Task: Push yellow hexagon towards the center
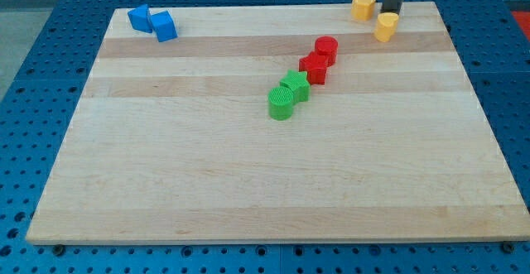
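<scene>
My tip (390,12), a bare rod tool gripping nothing, sits upper right between two yellow blocks, touching the lower one

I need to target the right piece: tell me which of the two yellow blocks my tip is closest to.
The lower yellow block, nearer the view's right: my tip sits right at its top edge. The other yellow block lies apart, to the tip's left.

Dark rod entering from the view's top, standing near upright. My tip (390,13) set down close to the worktop's far right corner, just inside its far edge.
</scene>
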Tool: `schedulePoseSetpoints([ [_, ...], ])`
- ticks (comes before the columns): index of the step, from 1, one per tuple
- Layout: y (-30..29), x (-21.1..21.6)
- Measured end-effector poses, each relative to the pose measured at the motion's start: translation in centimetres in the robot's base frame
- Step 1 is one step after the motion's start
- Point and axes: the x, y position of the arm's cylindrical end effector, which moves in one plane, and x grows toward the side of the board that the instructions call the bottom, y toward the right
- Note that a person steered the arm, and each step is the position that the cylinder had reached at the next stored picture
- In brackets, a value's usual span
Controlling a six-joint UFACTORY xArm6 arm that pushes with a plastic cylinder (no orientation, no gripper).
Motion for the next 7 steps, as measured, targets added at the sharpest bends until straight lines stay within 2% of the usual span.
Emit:
schedulePoseSetpoints([
  [2,-0.3,-2.3],
  [5,-10.1,-2.2],
  [7,-11.6,-0.5],
])
